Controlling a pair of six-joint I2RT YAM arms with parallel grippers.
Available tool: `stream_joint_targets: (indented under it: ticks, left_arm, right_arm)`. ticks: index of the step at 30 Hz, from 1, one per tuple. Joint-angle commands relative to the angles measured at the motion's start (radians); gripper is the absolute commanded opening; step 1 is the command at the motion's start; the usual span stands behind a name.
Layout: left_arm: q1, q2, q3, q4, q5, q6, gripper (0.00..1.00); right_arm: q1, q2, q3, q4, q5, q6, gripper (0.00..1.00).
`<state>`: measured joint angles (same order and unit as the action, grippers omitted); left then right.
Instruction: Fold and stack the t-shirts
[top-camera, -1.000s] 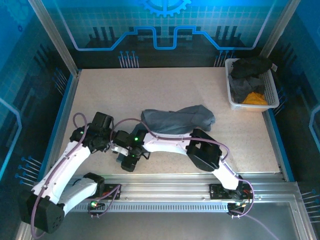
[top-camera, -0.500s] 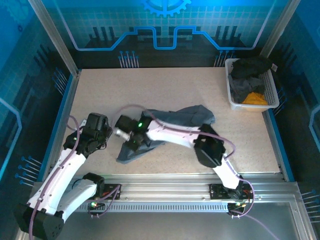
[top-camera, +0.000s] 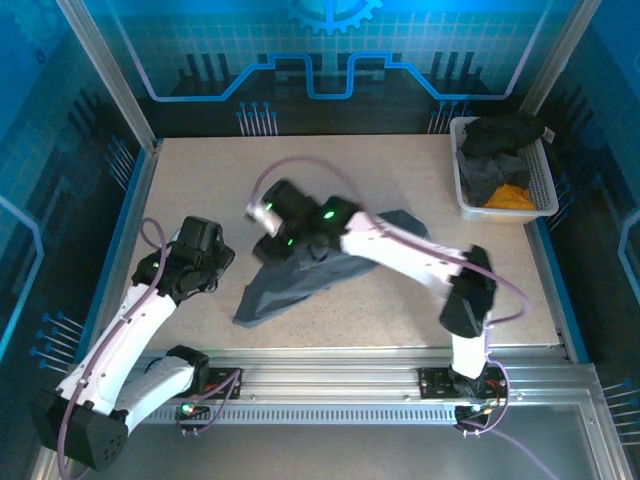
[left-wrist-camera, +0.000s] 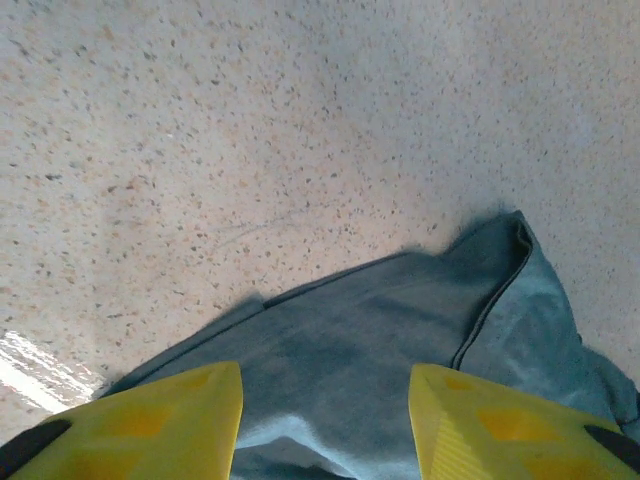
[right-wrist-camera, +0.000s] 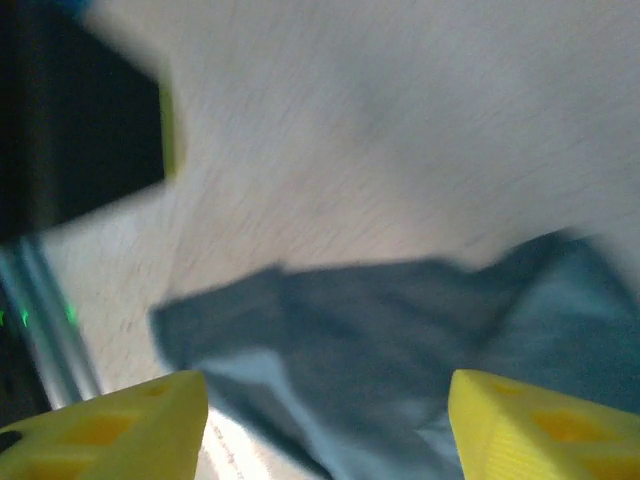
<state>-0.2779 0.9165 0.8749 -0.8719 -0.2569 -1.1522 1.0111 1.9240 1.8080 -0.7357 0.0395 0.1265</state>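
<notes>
TABLE-TOP VIEW: A large slate-grey t-shirt lies crumpled across the middle of the speckled table, one end trailing toward the near edge and the other bunched toward the far right. The right arm reaches over the cloth. The right gripper hangs above it, fingers spread wide with nothing between them. The left gripper, near the shirt's left end, is likewise parted and empty, with a hemmed edge of the cloth just ahead of it. In the far right corner a white basket holds a black t-shirt, a lighter grey t-shirt and an orange-yellow t-shirt
</notes>
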Motion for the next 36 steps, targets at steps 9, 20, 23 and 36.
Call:
stream_joint_targets:
  ticks: [9, 20, 23, 36]
  left_arm:
    - [-0.004, -0.136, 0.076, -0.26, -0.11, -0.014, 0.51]
    - [-0.004, -0.153, 0.073, -0.26, -0.096, -0.004, 0.44]
    - [-0.004, -0.154, 0.059, -0.239, -0.088, 0.0, 0.41]
    - [-0.004, -0.112, -0.005, -0.029, 0.016, 0.033, 0.36]
  right_arm:
    - [0.107, 0.426, 0.238, -0.141, -0.059, -0.066, 0.87]
    - [0.111, 0.533, 0.278, -0.178, -0.023, -0.01, 0.28]
    - [0.105, 0.451, 0.256, -0.134, 0.002, -0.013, 0.06]
    - [-0.149, -0.039, 0.253, -0.13, 0.061, 0.159, 0.0]
